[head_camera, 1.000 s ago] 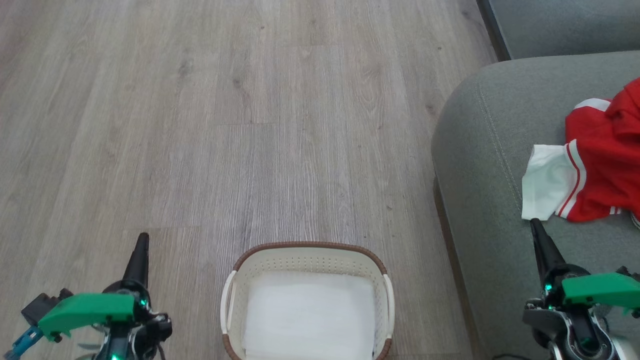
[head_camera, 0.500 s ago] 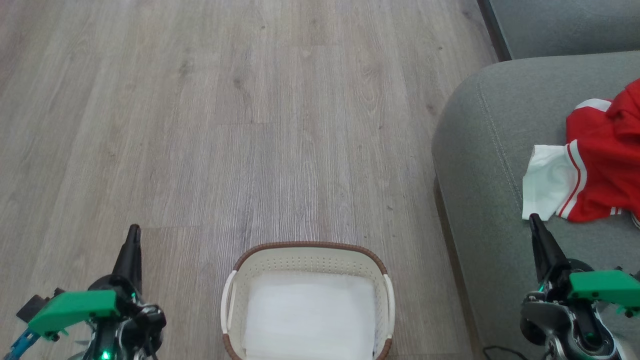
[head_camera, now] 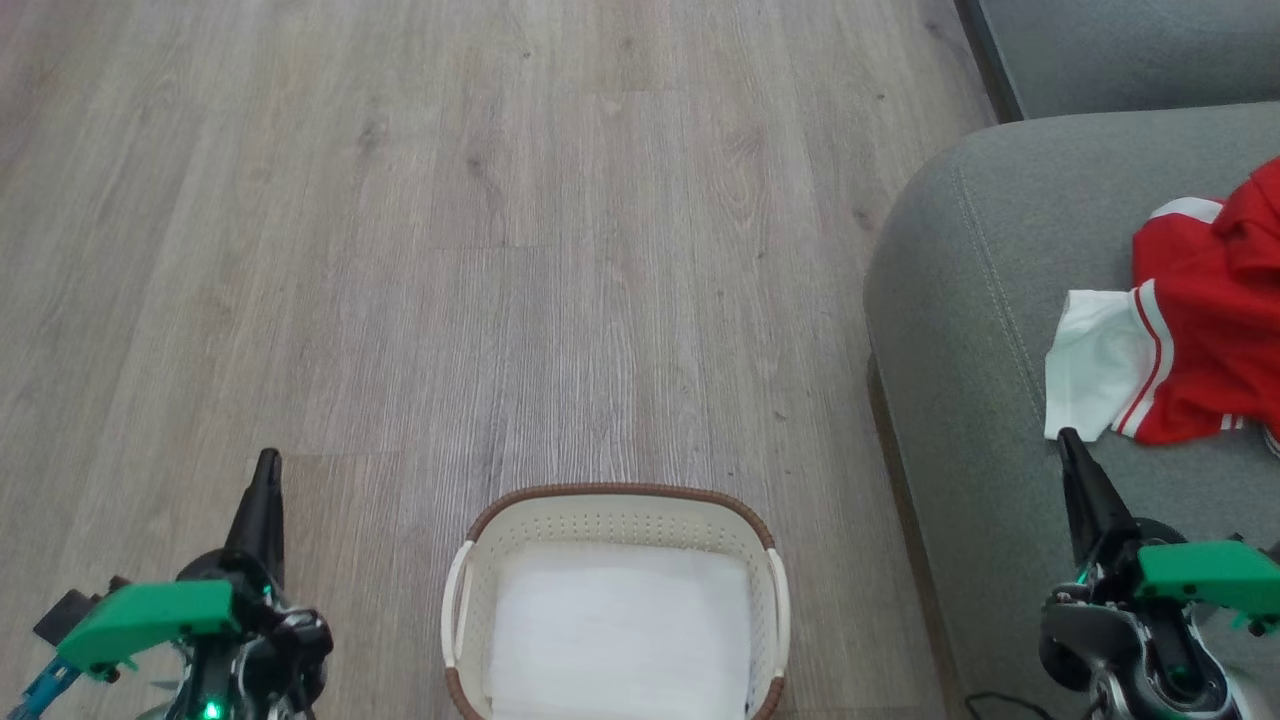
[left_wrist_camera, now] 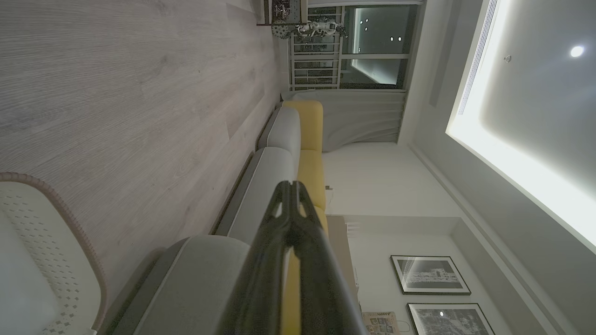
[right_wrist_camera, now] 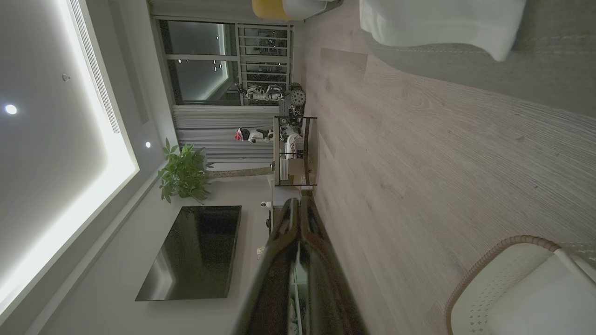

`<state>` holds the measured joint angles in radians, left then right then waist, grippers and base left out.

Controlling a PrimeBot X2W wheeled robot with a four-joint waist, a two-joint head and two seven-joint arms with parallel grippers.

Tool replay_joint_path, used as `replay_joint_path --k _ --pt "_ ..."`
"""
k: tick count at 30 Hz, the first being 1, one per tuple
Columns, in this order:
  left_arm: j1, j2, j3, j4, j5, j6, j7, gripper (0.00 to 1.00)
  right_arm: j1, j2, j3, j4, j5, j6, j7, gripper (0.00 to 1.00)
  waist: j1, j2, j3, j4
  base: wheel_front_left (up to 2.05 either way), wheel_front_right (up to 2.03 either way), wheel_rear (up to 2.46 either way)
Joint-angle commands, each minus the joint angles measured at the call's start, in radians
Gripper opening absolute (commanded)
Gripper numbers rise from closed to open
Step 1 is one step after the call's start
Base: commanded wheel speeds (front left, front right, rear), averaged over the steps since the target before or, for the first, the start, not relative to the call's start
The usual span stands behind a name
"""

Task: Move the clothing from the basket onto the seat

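Head view: basket (head_camera: 615, 490) at 6 o'clock w/o clothing (head_camera: 1210, 330), heaped on seat (head_camera: 970, 300) at 3 — not done; left gripper (head_camera: 265, 470), right gripper (head_camera: 1068, 445) pressed together, empty.

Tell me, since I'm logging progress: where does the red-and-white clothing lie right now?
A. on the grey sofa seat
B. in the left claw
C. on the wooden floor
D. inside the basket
A: the red-and-white clothing lies bunched on the grey sofa seat, and the basket on the floor has no red fabric in it.
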<state>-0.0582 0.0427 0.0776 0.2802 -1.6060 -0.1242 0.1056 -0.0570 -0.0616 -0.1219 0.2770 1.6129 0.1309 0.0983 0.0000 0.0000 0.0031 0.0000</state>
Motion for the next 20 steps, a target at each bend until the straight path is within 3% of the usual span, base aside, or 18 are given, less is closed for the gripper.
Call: replay_joint_path --k 1,20 --pt "-0.050 0.008 0.037 -0.035 -0.002 -0.007 0.008 0.00 -0.050 0.004 0.017 -0.033 0.003 0.000 0.008 0.00 0.0000 0.0000 0.000 0.000 0.00 0.00 0.00" --pt "-0.050 0.008 0.037 -0.035 -0.002 -0.007 0.008 0.00 -0.050 0.006 0.015 -0.033 0.001 0.000 0.010 0.00 0.0000 0.0000 0.000 0.000 0.00 0.00 0.00"
